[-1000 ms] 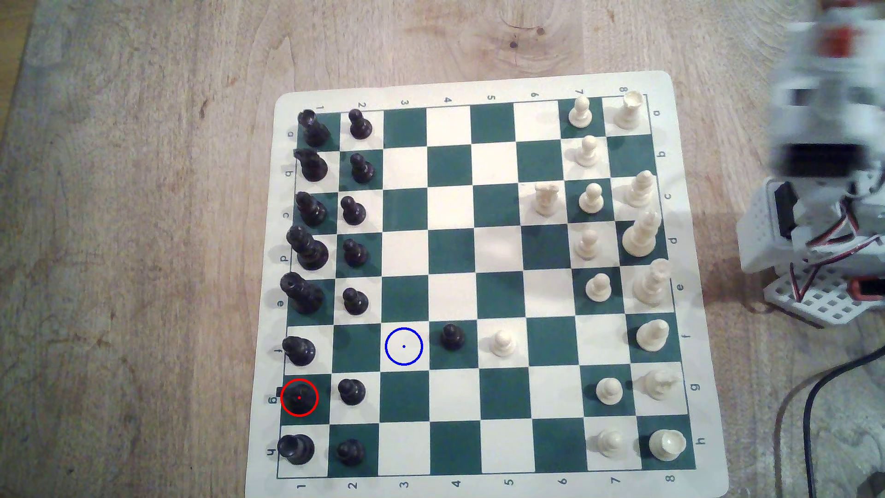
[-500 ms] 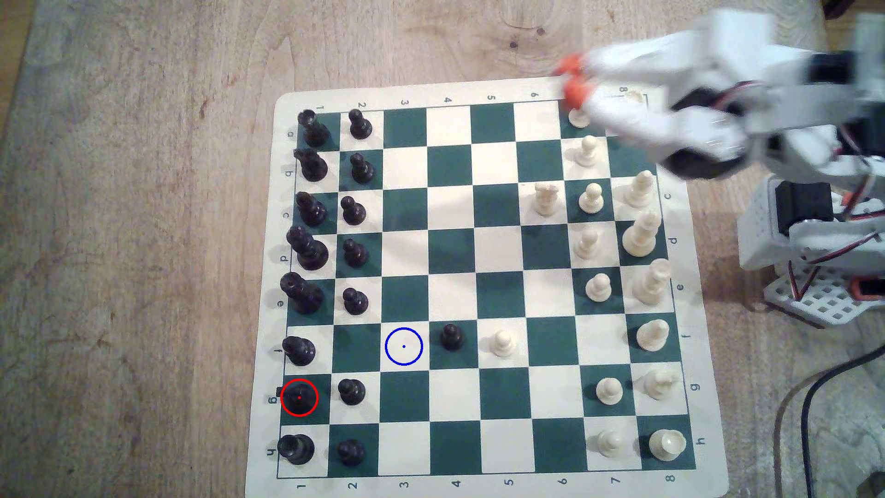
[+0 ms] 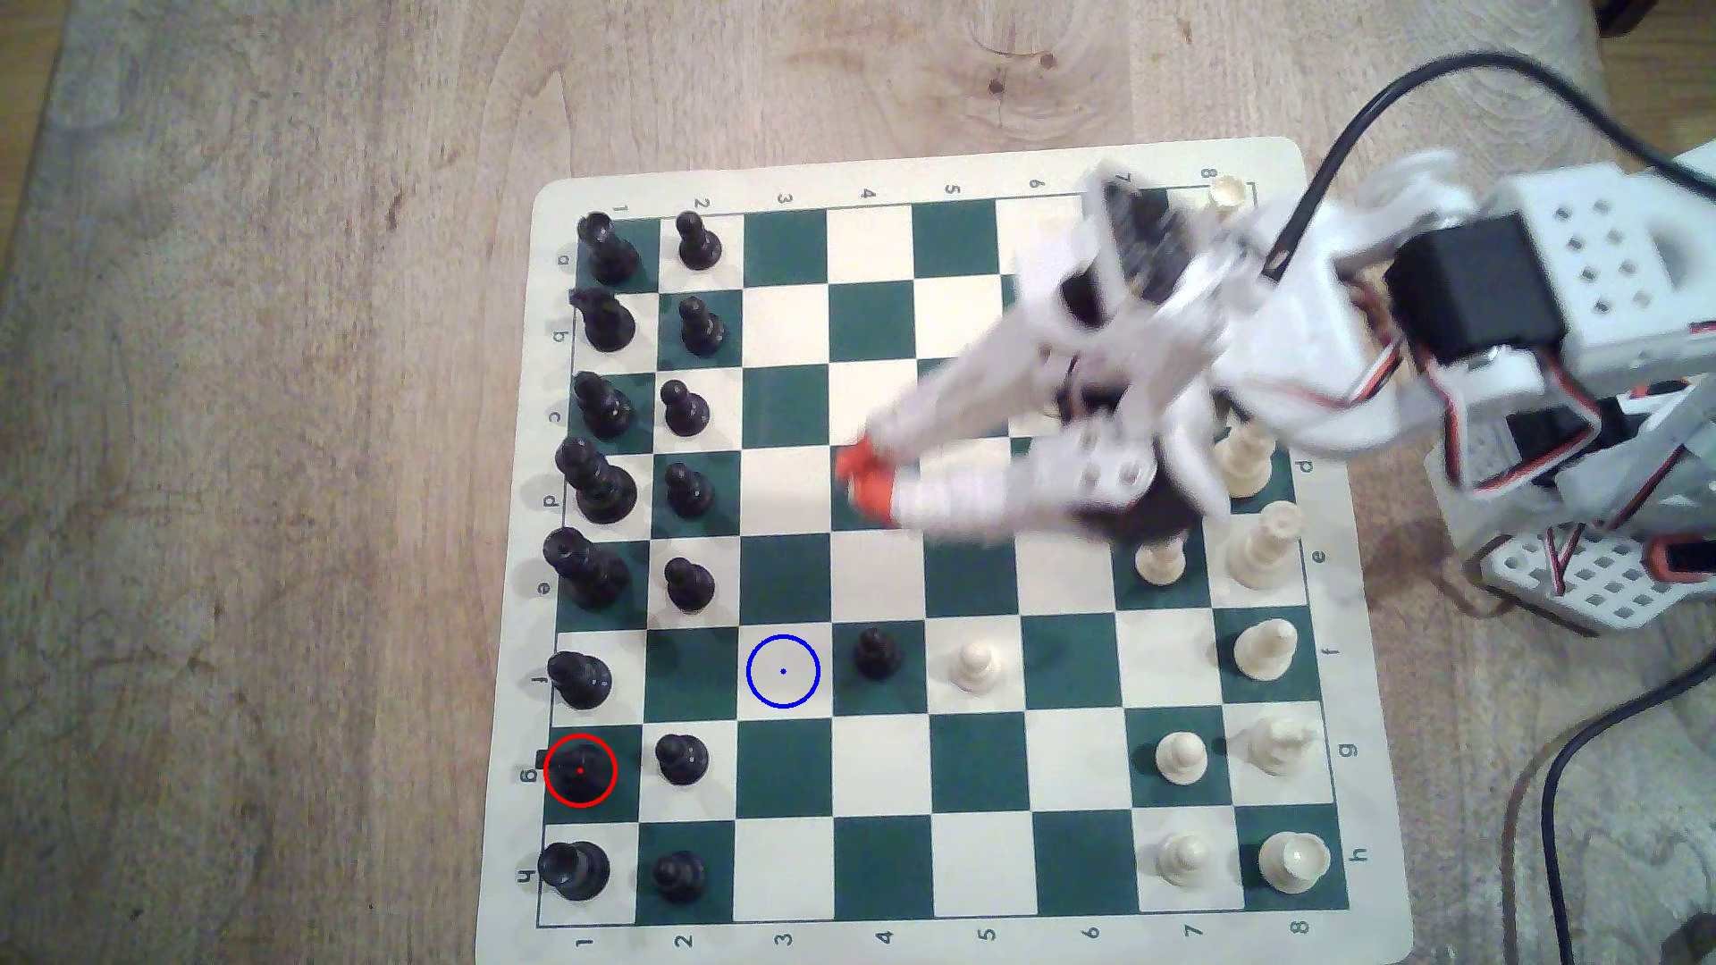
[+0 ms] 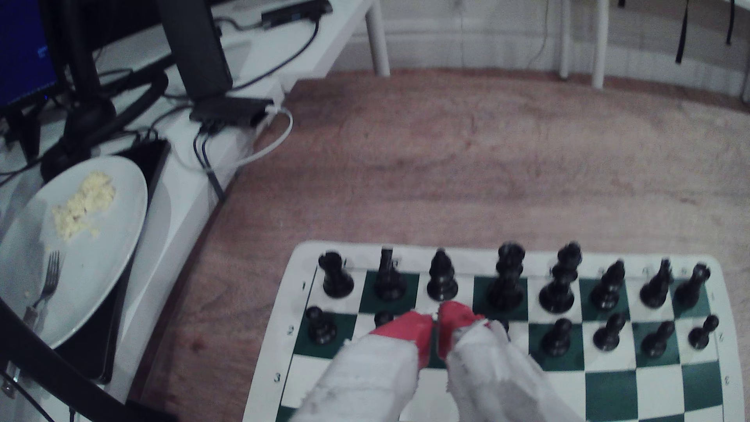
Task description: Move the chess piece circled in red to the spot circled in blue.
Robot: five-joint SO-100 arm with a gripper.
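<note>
The gripper (image 3: 864, 478) is seen above the middle of the board (image 3: 929, 160), its orange-tipped fingers pressed together with nothing held between them, and its outline is blurred. The chess piece circled in red (image 3: 580, 770) is found well apart from it, upright on a green square in the edge file at the exterior view's left, untouched. The spot circled in blue (image 3: 783, 671) is left bare, one rank up and two files inward from that piece. Trouble is judged most likely at the pick: the piece is hemmed in by a black bishop (image 3: 578, 679), a black rook (image 3: 574, 870) and a black pawn (image 3: 682, 759), so a neighbour could be toppled if the jaws were spread too wide or lowered off-centre, and the piece itself could be knocked over if they were not parted in time. A slip from the lumpy top is also possible under a shallow pinch. A low carry could clip that pawn, and a careless placing could nudge the advanced black pawn (image 3: 876, 652) standing just beside the blue ring. Sixteen black pieces are counted: eight in the back rank, seven pawns before them, and the one advanced pawn. Ten white pieces are counted clear of the arm; any beneath it cannot be counted. One red ring and one blue ring are marked
</note>
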